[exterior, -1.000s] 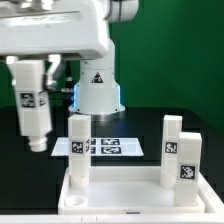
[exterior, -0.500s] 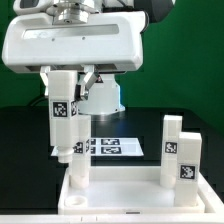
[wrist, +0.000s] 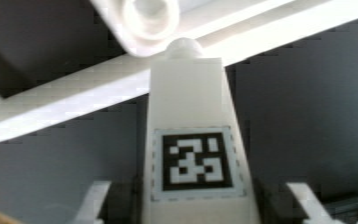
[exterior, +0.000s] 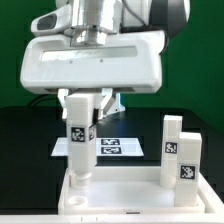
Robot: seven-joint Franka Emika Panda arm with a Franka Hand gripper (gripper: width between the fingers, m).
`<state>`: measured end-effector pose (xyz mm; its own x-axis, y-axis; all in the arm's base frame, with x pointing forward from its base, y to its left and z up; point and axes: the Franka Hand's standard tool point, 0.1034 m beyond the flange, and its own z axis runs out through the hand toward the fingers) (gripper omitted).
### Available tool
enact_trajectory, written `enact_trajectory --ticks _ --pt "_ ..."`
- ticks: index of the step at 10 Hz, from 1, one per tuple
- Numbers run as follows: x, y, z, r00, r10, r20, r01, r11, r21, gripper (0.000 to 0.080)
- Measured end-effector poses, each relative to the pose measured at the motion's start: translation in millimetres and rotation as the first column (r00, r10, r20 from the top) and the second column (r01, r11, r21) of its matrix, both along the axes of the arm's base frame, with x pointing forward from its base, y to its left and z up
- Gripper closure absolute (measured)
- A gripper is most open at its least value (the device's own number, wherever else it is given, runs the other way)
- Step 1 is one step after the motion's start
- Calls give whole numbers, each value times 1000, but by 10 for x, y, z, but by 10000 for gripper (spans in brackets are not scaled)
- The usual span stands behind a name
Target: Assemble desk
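The desk's white rimmed tabletop (exterior: 115,197) lies at the front. Two white legs (exterior: 172,146) (exterior: 189,158) with tag stickers stand upright in it at the exterior view's right. My gripper (exterior: 80,96) is shut on another white tagged leg (exterior: 78,128) and holds it upright over the tabletop's left part. There it lines up with the spot of a leg that stood there earlier, and I cannot tell the two apart. In the wrist view the held leg (wrist: 197,140) sits between the gripper (wrist: 199,206) fingers (wrist: 98,204), its tip pointing at a round corner socket (wrist: 149,16).
The marker board (exterior: 118,146) lies on the black table behind the tabletop. The arm's large white wrist housing (exterior: 95,62) fills the upper middle and hides most of the white robot base behind it.
The gripper has carried the leg from the exterior view's left toward the right, from beside the tabletop to over its left part.
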<state>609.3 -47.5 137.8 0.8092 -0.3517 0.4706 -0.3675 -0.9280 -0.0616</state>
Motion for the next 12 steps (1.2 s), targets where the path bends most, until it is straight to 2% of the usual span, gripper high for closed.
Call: enact_trajectory --ticks 2,4,8,10,12 --pt "5 -1 -6 1000 1 -1 -1 1000 -1 515" --pt "-13 0 -110 1000 5 -16 -5 1000 -10 515" --pt "-15 -17 -156 1000 4 -23 -4 1000 -14 515" --pt "-31 -79 -184 1000 0 -28 0 1000 -18 515" --pt "-38 -59 -220 999 3 -34 -4 1000 -19 515"
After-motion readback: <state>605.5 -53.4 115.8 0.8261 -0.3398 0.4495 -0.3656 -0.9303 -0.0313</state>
